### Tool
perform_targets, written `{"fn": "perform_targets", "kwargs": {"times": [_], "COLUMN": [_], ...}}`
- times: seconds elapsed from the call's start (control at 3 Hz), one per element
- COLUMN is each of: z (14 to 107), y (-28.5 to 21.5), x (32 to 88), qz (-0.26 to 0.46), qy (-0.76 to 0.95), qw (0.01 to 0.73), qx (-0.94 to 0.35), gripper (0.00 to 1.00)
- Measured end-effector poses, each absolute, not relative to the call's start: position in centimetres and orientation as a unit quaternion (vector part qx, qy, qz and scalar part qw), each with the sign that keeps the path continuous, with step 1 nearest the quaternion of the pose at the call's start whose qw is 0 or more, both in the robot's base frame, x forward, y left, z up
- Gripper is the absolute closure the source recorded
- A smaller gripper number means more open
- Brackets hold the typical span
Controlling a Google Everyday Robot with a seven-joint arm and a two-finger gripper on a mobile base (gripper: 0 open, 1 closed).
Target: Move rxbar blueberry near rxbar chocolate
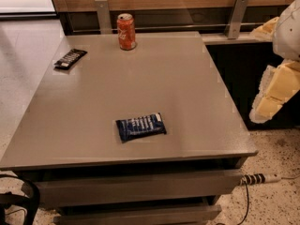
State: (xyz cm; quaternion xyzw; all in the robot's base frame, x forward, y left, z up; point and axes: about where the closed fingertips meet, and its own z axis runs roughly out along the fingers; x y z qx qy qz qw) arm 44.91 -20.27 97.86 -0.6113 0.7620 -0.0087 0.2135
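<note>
At right edge, tool (269,102) beside table (187,88)

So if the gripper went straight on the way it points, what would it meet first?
The gripper, right of the table, points down and slightly left. Straight on it would probably meet the right part of the table top first, though depth is unclear.
</note>
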Motion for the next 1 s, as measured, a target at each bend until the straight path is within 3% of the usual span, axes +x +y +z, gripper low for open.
{"fn": "perform_targets", "kwargs": {"times": [1.0], "z": [91.0], "y": [-12.3], "x": [47.4], "qz": [0.156], "qy": [0.654], "qw": [0.318], "qx": [-0.668], "gripper": [0.00]}}
